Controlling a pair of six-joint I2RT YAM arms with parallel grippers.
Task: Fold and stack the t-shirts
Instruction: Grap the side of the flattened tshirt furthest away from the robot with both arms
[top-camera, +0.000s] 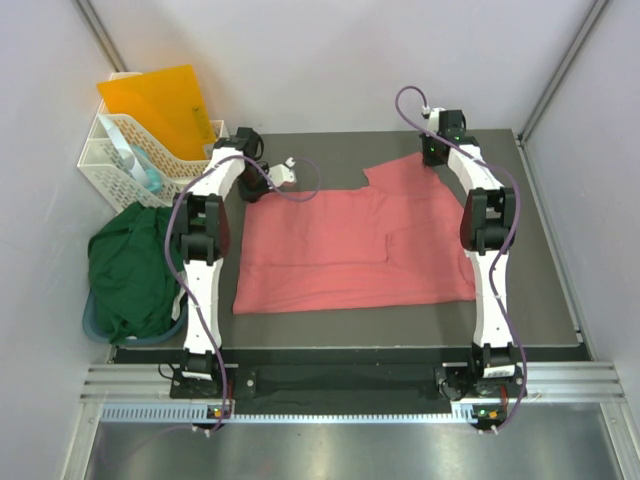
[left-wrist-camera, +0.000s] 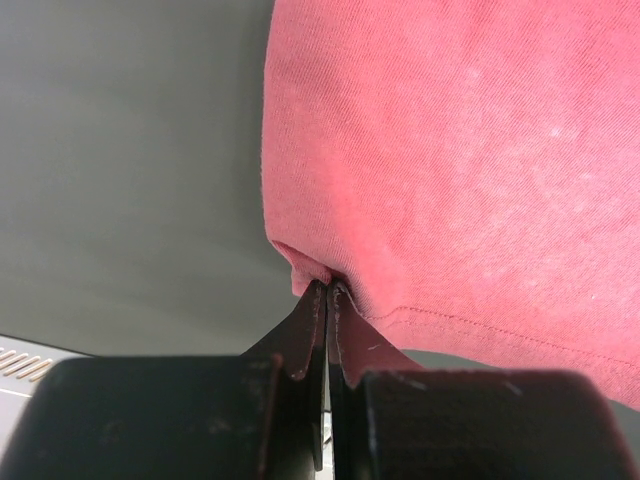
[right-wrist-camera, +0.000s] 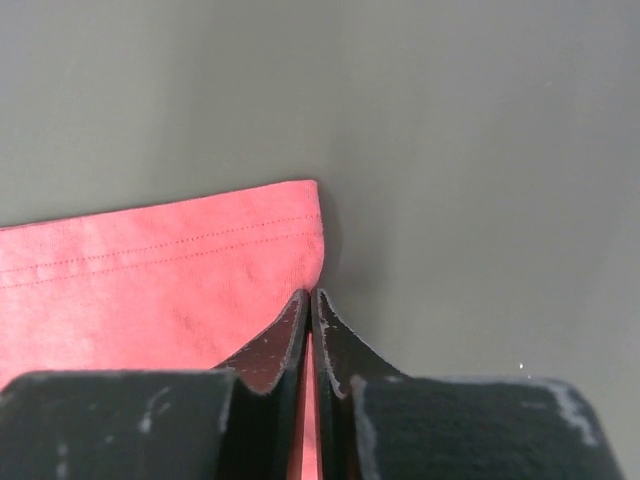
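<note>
Salmon t-shirt (top-camera: 340, 255) lies spread (green t-shirt (top-camera: 130, 270) heaped beside basket (top-camera: 108, 150), folder (top-camera: 160, 100)).

T-shirts: two. One salmon-pink short-sleeved cloth t-shirt (top-camera: 350, 250), one dark green cloth t-shirt (top-camera: 130, 275).
White-and-black robot arms: two. Left arm (top-camera: 205, 250), right arm (top-camera: 490, 260).
Black two-finger tools: two. Left tool (left-wrist-camera: 328, 290), right tool (right-wrist-camera: 311, 297).
Purple cables: two, one per arm. Left purple cable (top-camera: 170, 240), right purple cable (top-camera: 399, 100).
White plastic lattice basket (top-camera: 110, 160): one.
Orange flat folder (top-camera: 160, 105): one.
Dark grey worktop (top-camera: 540, 250): one.
Pale blue item in basket: one seen, kind not determinable.
</note>
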